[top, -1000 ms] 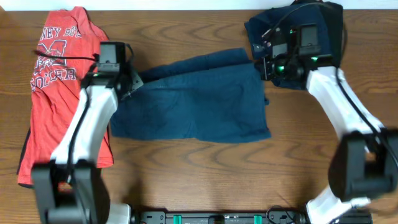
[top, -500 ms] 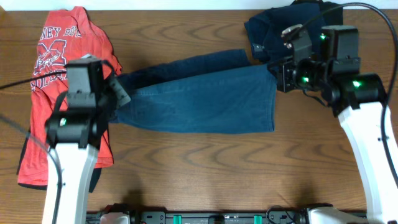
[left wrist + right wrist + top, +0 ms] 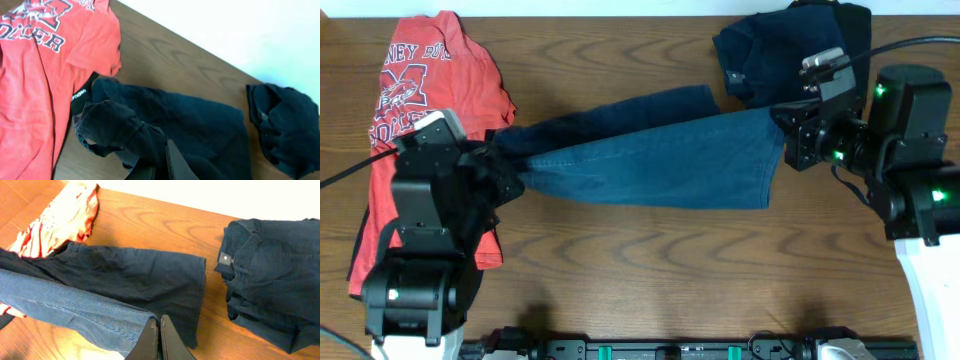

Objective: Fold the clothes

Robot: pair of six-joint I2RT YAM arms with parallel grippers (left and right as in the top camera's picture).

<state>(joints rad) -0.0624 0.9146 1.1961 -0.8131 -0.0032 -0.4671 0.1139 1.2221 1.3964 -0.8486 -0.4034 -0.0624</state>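
Dark navy-blue shorts [image 3: 650, 160] hang stretched between my two grippers, lifted off the wooden table. My left gripper [image 3: 502, 160] is shut on their left end, where the fabric bunches up [image 3: 115, 127]. My right gripper [image 3: 788, 135] is shut on their right end [image 3: 115, 320]; the lower layer still trails on the table [image 3: 150, 275]. A second pile of dark navy clothes [image 3: 790, 45] lies crumpled at the back right, also in the right wrist view [image 3: 275, 270] and the left wrist view [image 3: 285, 120].
A red printed T-shirt [image 3: 415, 90] lies flat at the far left over a dark garment, partly under my left arm; it also shows in the left wrist view [image 3: 40, 65]. The table's back edge meets a white wall.
Both arms have risen and pulled apart, left gripper leftward and toward the front, right gripper rightward. The shorts went from being held low to stretched taut and partly lifted between them.
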